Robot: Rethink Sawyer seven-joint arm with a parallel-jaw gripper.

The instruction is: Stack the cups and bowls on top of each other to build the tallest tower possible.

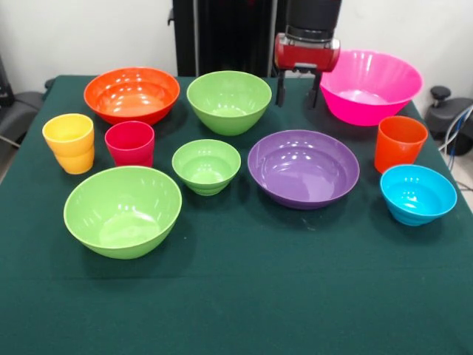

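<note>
All cups and bowls stand apart on the green cloth; no tower stands. Yellow cup [69, 142], red cup [130, 143] and orange cup [399, 143]. Orange bowl [131, 94] at back left, large lime bowl [229, 100] at back middle, pink bowl [369, 86] at back right. Small lime bowl [206, 166] and purple bowl [303, 168] in the middle, large lime bowl [123, 211] at front left, blue bowl [417, 194] at right. My gripper [298, 90] hangs open and empty at the far edge, between the back lime bowl and the pink bowl.
The table [244, 296] is covered by a dark green cloth. The black pedestal [222, 37] stands behind the far edge. Black objects and cables sit off the table at the right edge [451, 111].
</note>
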